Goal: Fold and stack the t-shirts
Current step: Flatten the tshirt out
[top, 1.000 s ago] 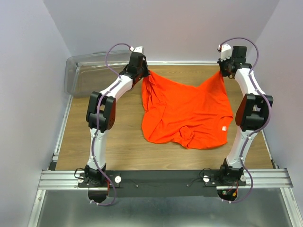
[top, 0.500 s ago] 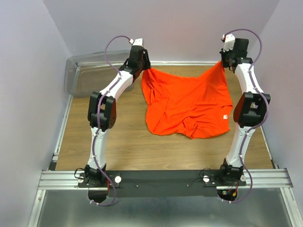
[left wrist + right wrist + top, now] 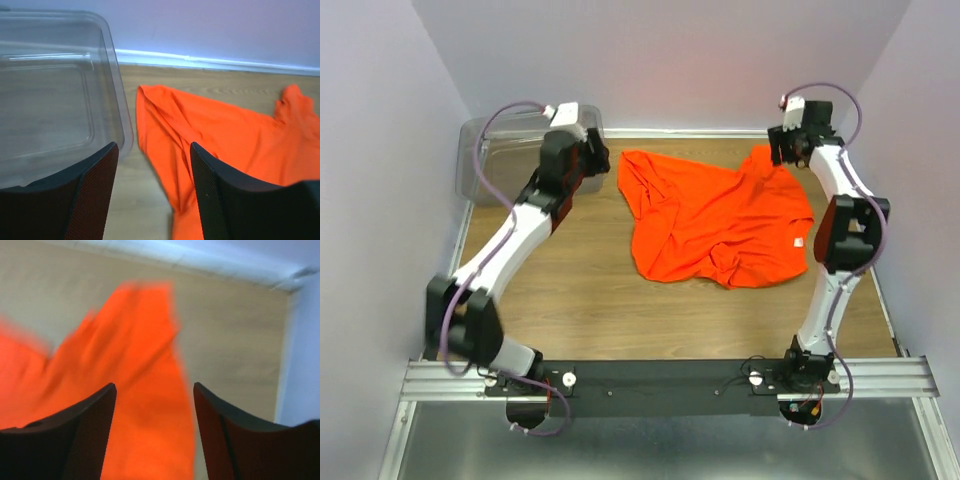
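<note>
Top external view: the orange t-shirt (image 3: pixel 720 225) lies on the wooden surface (image 3: pixel 560 290), in the far right part, between the two arms and nearer to the right one.
T-shirt material: plain soft fabric, bright orange, without print; a small white tag (image 3: pixel 797 241) shows near its right edge.
T-shirt shape: spread out but not smooth, with creases along the near hem and a folded strip along the left edge; the far edge dips in the middle between two corners.
Surface: light brown with wood grain.
Bin: a clear plastic bin (image 3: pixel 485 165) with rounded corners stands in the far left corner; in the left wrist view its rim is just beside the shirt's left edge.
Left tool (image 3: pixel 592 162): spread, with nothing between its dark fingers (image 3: pixel 92 200); it hangs by the gap between bin and shirt.
Right tool (image 3: pixel 782 150): spread, nothing pinched, above the shirt's far right corner; its wrist view is blurred.
Change from one second ago: then both tools pinched the far corners and held them up; now the corners are let go and the cloth lies on the surface. The left arm has swung left toward the bin, and its elbow is higher.
</note>
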You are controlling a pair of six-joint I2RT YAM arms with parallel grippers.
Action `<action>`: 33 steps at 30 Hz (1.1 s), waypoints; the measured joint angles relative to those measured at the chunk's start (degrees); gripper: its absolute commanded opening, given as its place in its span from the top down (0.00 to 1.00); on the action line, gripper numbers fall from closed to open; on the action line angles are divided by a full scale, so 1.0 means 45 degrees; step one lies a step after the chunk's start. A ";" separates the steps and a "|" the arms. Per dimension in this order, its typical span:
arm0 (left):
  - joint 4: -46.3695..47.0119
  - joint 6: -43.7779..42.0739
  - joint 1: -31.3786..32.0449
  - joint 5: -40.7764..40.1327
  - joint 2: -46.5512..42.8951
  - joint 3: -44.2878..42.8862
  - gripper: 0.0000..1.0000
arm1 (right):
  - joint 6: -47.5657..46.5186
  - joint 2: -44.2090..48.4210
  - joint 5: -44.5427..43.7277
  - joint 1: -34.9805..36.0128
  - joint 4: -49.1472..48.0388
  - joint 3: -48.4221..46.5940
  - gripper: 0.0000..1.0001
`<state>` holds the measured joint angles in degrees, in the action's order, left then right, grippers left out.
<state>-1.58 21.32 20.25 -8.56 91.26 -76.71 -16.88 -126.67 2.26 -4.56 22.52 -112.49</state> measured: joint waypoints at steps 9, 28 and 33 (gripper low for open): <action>0.3099 0.1224 0.1103 0.2909 -0.3842 0.6989 0.32 | -0.4235 0.7499 0.7587 0.2079 0.3356 0.8524 0.19; 0.1909 0.2341 0.2885 0.0899 0.1331 0.5586 0.36 | -0.2841 0.8631 0.6834 0.2987 0.3725 1.2036 0.19; 0.1841 0.3434 0.2905 0.0889 0.0831 0.6960 0.42 | -0.2424 0.9714 0.5299 0.2623 0.3546 1.2094 0.19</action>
<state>6.70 36.77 33.32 -4.56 95.00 -45.39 -27.79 -82.96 26.11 7.25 38.48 -58.06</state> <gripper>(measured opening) 0.616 0.812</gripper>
